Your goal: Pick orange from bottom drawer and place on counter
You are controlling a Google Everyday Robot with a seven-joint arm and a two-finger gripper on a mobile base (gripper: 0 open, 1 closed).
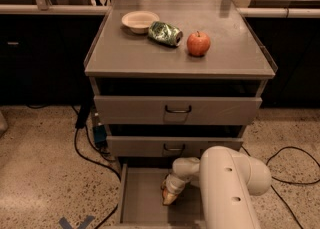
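Note:
The bottom drawer (140, 200) is pulled open at the foot of the grey cabinet. My gripper (169, 196) reaches down into it from the white arm (227, 185) and sits low over the drawer floor, near its middle. A small patch of orange (166, 200) shows at the gripper's tip, and it looks like the orange, mostly hidden by the gripper. The counter (150, 55) is the flat grey top of the cabinet, well above the gripper.
On the counter stand a white bowl (139, 21), a green drink can and a red apple (198, 43). The two upper drawers (177, 109) are nearly closed. Black cables (82, 145) lie on the speckled floor on both sides.

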